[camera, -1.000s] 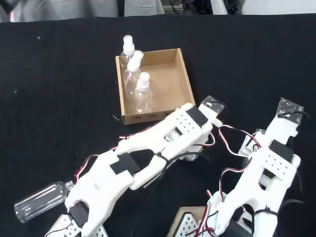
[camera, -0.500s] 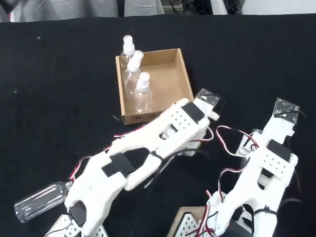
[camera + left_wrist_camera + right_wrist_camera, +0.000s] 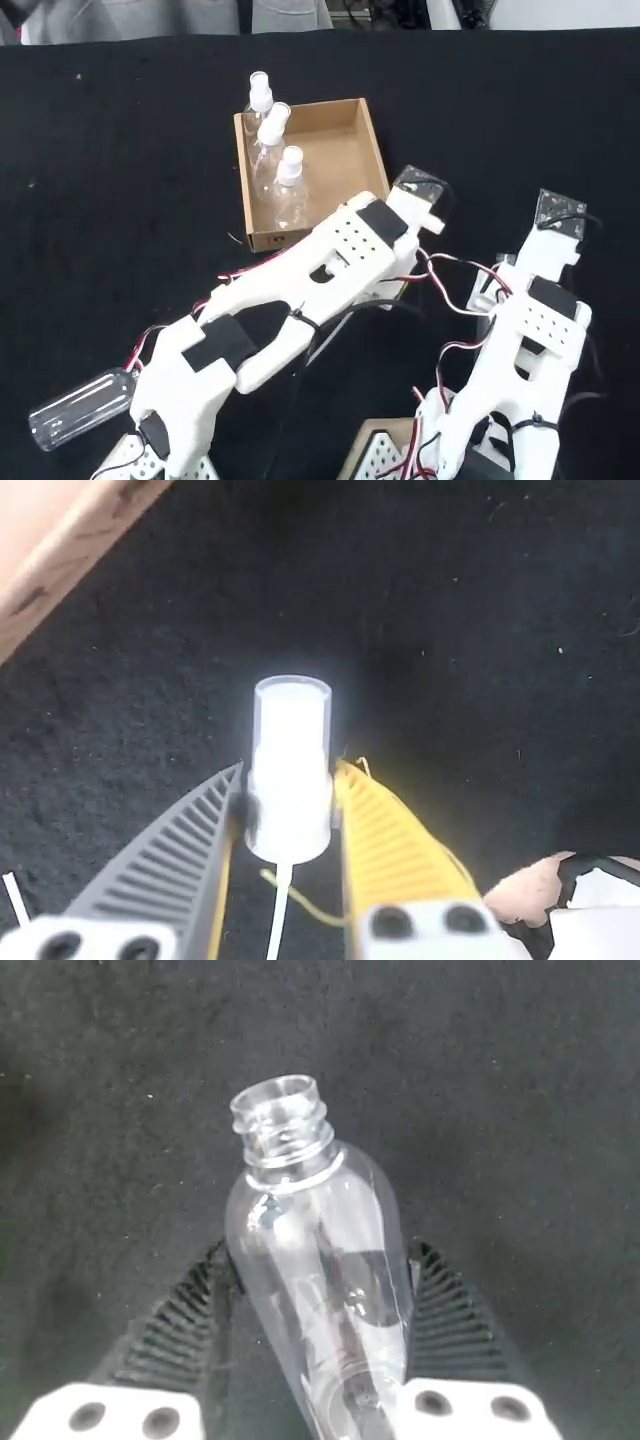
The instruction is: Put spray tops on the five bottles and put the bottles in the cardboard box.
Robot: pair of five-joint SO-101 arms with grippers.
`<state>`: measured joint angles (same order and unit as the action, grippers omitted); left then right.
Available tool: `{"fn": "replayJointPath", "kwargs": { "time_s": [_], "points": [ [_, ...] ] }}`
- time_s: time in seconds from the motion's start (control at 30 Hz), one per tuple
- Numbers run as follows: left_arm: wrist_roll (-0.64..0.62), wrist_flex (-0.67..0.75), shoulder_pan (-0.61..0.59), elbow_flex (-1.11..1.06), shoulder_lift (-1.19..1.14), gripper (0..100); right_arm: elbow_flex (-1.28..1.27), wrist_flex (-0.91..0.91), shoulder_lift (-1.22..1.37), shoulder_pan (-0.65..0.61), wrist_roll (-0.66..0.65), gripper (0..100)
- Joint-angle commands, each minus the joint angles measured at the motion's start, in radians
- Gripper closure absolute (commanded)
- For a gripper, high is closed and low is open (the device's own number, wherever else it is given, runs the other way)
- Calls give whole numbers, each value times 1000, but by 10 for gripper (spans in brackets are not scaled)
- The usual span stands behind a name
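Note:
My left gripper (image 3: 288, 800) is shut on a white spray top (image 3: 290, 770), whose thin tube hangs down between the fingers. In the high view the left arm (image 3: 300, 300) stretches toward the near right corner of the cardboard box (image 3: 345, 160). My right gripper (image 3: 318, 1295) is shut on a clear bottle (image 3: 315, 1250) with an open threaded neck. The right arm (image 3: 520, 340) stands at the right. Three capped bottles (image 3: 285, 185) lie along the box's left side, one sticking out over the far wall. One uncapped bottle (image 3: 80, 408) lies at the near left.
Black cloth covers the table (image 3: 520, 130). A corner of the cardboard box (image 3: 60, 550) shows beside the spray top in the left wrist view. A tan base plate (image 3: 385, 450) sits at the near edge between the arms.
The left arm has lifted and shifted toward the box's near right corner. The right arm has moved a little away from the near edge and to the left.

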<state>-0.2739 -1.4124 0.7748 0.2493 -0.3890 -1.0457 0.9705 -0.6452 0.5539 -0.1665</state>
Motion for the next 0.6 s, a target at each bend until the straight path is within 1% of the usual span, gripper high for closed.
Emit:
{"fn": "replayJointPath", "kwargs": {
  "time_s": [0.0,0.17,0.3,0.57],
  "points": [
    [-9,3,-13,16,71,971,31,0,-33,-23,0,874],
    [-12,3,-7,22,71,971,108,92,-33,-23,0,874],
    [-40,0,-12,22,81,971,133,109,-33,-18,0,874],
    [-40,3,-15,-61,255,970,136,110,-59,-20,0,874]
  ]
}}
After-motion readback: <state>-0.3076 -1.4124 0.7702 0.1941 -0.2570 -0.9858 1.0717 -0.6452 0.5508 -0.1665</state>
